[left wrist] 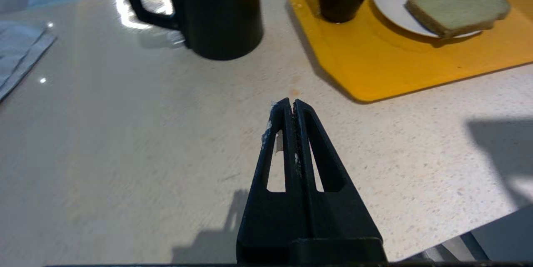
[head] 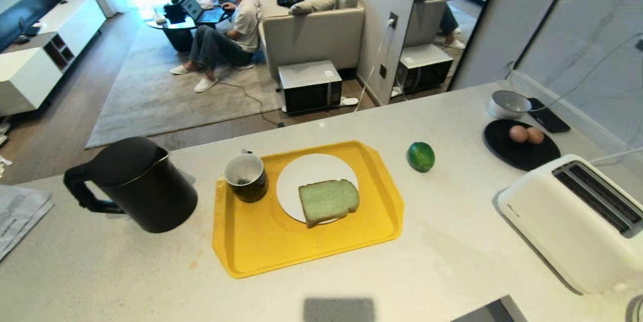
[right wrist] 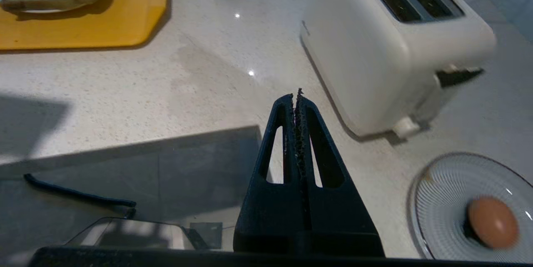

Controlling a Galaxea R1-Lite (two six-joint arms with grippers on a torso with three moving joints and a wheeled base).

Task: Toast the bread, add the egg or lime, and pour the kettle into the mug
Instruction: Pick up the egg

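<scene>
Speckled pale stone bench [head: 452, 241] is carrying everything. At far left a grey cloth [head: 20, 214] is running off the frame edge. Beside it the black kettle [head: 138, 184] is standing upright, handle pointing left. On the yellow tray [head: 261, 241] the dark mug [head: 246, 176] is sitting just beside a white plate [head: 301, 176], where the bread [head: 328, 201] is lying, overhanging the rim. The lime [head: 421, 156] is resting alone on the bench. Two eggs [head: 526, 134] are lying on a black plate [head: 517, 153]; the white toaster [head: 577, 221] is partly cut off at right. Neither arm is showing overhead; wrist views show the left gripper [left wrist: 290, 102] and right gripper [right wrist: 296, 97] hovering over the near bench, jaws clenched on nothing. Another egg [right wrist: 493, 222] is lying blurred on a striped dish [right wrist: 449, 188].
</scene>
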